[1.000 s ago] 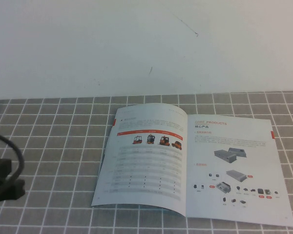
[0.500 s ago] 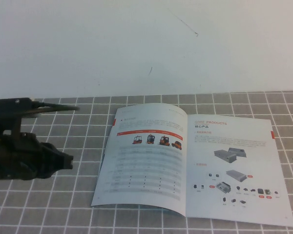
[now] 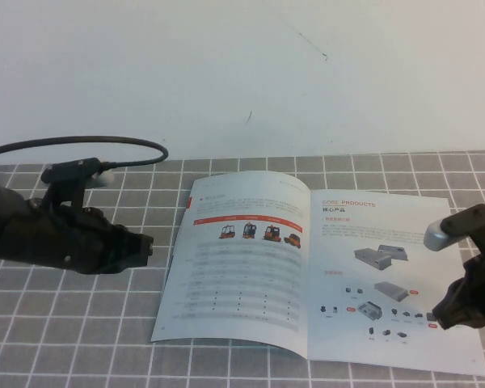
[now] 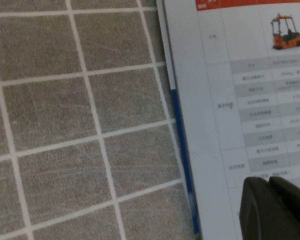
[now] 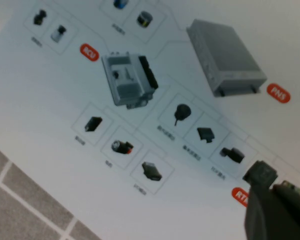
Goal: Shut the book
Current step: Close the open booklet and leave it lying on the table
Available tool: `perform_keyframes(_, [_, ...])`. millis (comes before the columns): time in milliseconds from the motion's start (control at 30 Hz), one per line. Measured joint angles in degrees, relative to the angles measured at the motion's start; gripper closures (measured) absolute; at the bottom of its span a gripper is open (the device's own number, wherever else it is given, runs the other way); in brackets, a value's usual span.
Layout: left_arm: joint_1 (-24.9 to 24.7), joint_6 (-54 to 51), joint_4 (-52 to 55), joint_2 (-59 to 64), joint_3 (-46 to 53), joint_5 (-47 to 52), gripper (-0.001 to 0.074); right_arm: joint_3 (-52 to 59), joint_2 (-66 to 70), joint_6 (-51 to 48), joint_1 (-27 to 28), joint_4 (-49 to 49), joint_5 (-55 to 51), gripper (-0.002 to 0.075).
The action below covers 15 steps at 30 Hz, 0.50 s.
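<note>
An open book [image 3: 250, 275] with white product pages lies flat on the grey tiled mat [image 3: 81, 323], its spine running toward me. My left gripper [image 3: 147, 246] hovers just left of the book's left edge, fingers shut on nothing. In the left wrist view its fingertips [image 4: 270, 186] sit over the left page [image 4: 225, 100] near the blue cover edge [image 4: 182, 145]. My right gripper [image 3: 433, 318] hangs over the lower right page, shut and empty. In the right wrist view its tips [image 5: 268, 181] are above the printed parts pictures on the page [image 5: 140, 45].
A white wall [image 3: 226, 73] rises behind the mat. The left arm's black cable [image 3: 89, 141] arcs above the arm. Bare mat shows on the left and in front of the book [image 5: 20, 200].
The left arm has pushed rightward toward the book's left edge. The right arm, barely at the frame edge before, has come in over the right page.
</note>
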<state>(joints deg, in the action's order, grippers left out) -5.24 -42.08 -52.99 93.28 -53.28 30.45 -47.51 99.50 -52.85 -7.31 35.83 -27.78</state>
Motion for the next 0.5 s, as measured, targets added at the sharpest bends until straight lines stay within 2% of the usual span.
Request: perform_keyframes(500, [0.0, -0.2, -0.5, 12.0, -4.1, -4.2, 0.0738, -0.3, 3.7, -0.3, 0.0, 0.3, 0.2, 0.0729])
